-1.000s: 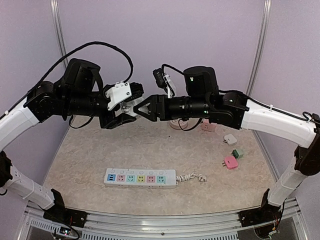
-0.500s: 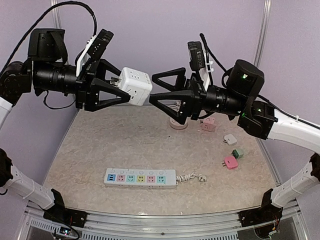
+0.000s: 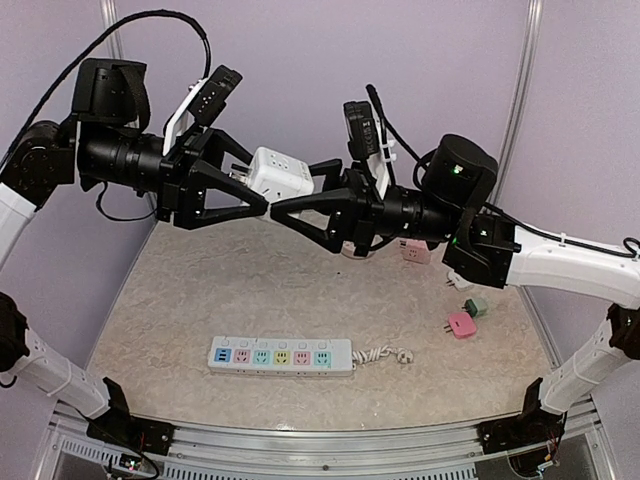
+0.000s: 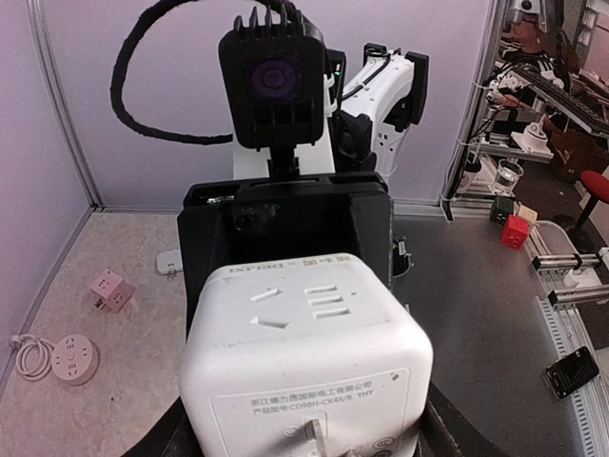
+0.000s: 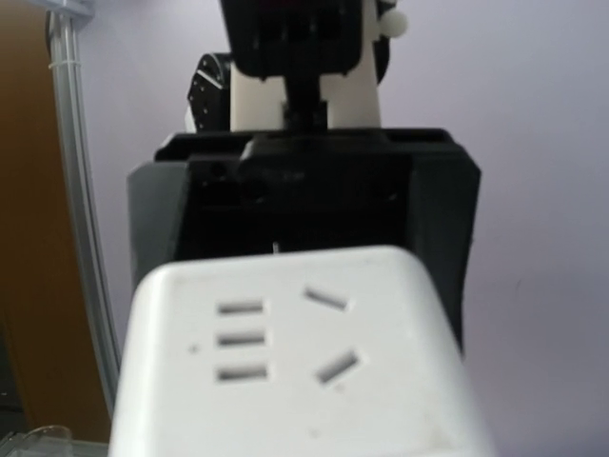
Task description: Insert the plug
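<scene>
High in the middle of the overhead view, well above the speckled beige tabletop [image 3: 190, 300], the left gripper [image 3: 262, 186] has a white cube-shaped plastic adapter [image 3: 280, 172] clamped between its black triangular fingers, spread only as far as the cube's width demands. Its wrist view shows the cube [image 4: 304, 371] filling the lower centre. One socket face is turned up toward the lens, and below it is a printed label face with what looks like a metal pin at the bottom edge. The right gripper [image 3: 297, 193] reaches in from the right of the frame, nose to nose with the left one, its fingers bracketing the cube from the opposite side. Whether they press on it or stand just off it I cannot tell. Its wrist camera sees only a socket face of the cube [image 5: 285, 352], very close.

This reads as a mid-air hand-over. The left grip probably leaves the pins facing the wrong way, so a second grasp would let the cube be turned pins-down. The likely target is the long white power strip with pastel sockets [image 3: 282, 356], lying flat in the lower centre, far beneath both arms. A pink plug [image 3: 461, 324], a green plug [image 3: 478, 306] and a pink cube adapter [image 3: 416, 253] sit apart at the right of the table. The risk is one gripper letting go before the other has a firm hold
</scene>
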Robot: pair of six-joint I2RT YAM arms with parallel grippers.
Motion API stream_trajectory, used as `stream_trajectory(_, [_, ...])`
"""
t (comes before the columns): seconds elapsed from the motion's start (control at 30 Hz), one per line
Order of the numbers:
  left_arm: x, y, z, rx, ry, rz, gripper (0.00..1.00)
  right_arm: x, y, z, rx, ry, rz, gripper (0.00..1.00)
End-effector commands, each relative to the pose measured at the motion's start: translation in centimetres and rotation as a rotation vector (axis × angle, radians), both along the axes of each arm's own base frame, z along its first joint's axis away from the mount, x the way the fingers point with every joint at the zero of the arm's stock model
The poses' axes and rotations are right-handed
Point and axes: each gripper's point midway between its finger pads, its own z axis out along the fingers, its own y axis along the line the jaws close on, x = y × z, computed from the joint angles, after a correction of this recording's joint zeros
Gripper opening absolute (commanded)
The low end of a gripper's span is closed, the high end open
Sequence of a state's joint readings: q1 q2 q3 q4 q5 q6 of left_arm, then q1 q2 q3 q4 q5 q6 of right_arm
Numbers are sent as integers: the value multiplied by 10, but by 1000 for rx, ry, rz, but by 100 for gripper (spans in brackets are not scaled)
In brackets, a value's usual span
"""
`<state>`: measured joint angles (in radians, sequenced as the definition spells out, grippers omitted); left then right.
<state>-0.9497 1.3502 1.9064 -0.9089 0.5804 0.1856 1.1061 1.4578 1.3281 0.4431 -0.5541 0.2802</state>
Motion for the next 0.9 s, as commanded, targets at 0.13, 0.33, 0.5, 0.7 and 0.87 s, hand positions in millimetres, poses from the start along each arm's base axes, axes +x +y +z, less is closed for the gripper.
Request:
stream_trajectory(0.13, [15,16,-11,89,-248,59,95,14,-6,0,-61,116,-103,0])
stream_trajectory(0.33, [51,46,-8,301,-807,194,99,75,-10,-53,-340,476,-437,0])
stream_trajectory(0.5, [53,45,-15,433,-1075,148,99,76,-6,-65,-380,598,-434,0])
stream_trajectory(0.7, [56,24,-44,509,-1216,60,99,68,6,-63,-408,625,-380,0])
stream_trajectory(0.87, [60,12,-56,530,-1210,55,99,59,13,-60,-433,616,-348,0])
